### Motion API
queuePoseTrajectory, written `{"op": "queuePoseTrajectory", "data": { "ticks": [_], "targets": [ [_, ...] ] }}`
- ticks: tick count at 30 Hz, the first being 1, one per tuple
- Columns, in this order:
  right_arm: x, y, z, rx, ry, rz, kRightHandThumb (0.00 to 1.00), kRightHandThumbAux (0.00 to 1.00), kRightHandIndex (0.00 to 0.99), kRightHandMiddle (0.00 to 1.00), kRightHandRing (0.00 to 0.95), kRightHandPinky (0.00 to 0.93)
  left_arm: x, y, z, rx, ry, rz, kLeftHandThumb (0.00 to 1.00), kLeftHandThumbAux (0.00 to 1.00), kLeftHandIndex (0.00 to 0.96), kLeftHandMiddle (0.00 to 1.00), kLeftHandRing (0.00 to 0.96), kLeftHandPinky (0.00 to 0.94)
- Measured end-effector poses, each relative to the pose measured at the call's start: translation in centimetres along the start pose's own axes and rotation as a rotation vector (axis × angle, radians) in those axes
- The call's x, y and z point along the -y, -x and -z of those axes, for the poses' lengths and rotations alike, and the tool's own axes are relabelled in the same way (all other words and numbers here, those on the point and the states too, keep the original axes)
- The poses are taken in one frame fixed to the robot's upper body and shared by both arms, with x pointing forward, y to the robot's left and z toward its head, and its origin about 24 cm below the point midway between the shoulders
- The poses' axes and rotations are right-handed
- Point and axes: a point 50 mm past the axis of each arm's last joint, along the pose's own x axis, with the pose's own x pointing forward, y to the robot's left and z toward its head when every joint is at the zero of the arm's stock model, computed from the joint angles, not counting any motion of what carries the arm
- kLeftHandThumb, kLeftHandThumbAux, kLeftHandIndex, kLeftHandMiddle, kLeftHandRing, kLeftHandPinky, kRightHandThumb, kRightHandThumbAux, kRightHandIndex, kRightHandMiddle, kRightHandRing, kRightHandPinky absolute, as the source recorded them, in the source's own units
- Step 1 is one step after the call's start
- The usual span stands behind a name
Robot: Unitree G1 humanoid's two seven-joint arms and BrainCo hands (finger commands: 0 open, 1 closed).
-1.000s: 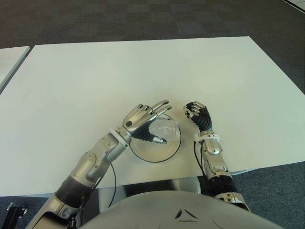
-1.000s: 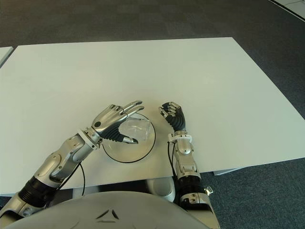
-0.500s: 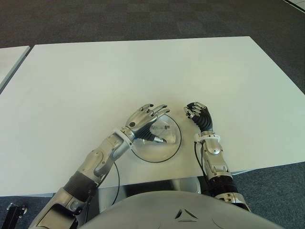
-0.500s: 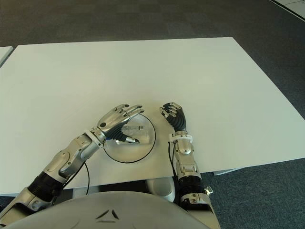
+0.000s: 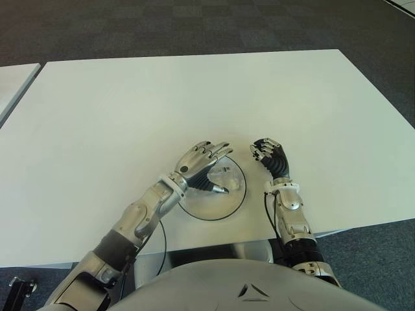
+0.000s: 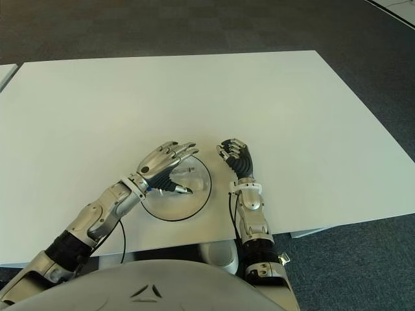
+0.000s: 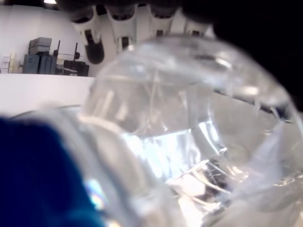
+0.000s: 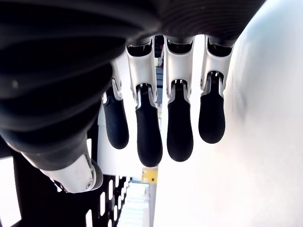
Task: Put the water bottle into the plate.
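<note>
Water bottle, clear plastic and lying on its side, now sits low inside the round clear plate near the table's front edge, toward the plate's far right portion; a second ago it was held higher above the plate under the palm, so it has been lowered into the dish. The left hand is over the bottle with its fingers extended and fanned rather than wrapped, and the thumb reaches along the bottle's near side; in the left wrist view the bottle fills the picture just beneath the fingertips, which stretch past it. Whether the palm is still pressing on the bottle cannot be told, but the hand looks loosened and no longer clamped, compared with the more cupped hold earlier. This suggests the placing step is essentially done and the release is under way; what probably remains is lifting the hand clear without nudging the bottle, which could roll. The right hand shows just right of the plate with fingers curled and nothing in them, unchanged. The white table stretches away behind.
</note>
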Motion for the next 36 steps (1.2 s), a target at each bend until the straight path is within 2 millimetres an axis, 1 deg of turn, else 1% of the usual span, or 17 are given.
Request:
{"op": "queuePoseTrajectory", "data": {
  "ticks": [22, 36],
  "targets": [
    [-0.09, 0.0, 0.0, 0.0, -0.006, 0.001, 0.709, 0.726, 0.434, 0.583, 0.582, 0.585, 0.41, -0.29, -0.12, 0.012, -0.009, -0.038, 0.009, 0.404, 0.0, 0.0, 0.0, 0.0],
    [-0.09, 0.0, 0.01, -0.001, -0.006, 0.001, 0.71, 0.725, 0.434, 0.588, 0.584, 0.589, -0.02, -0.17, 0.06, 0.007, -0.009, -0.133, 0.001, 0.427, 0.0, 0.0, 0.0, 0.0]
  ]
}}
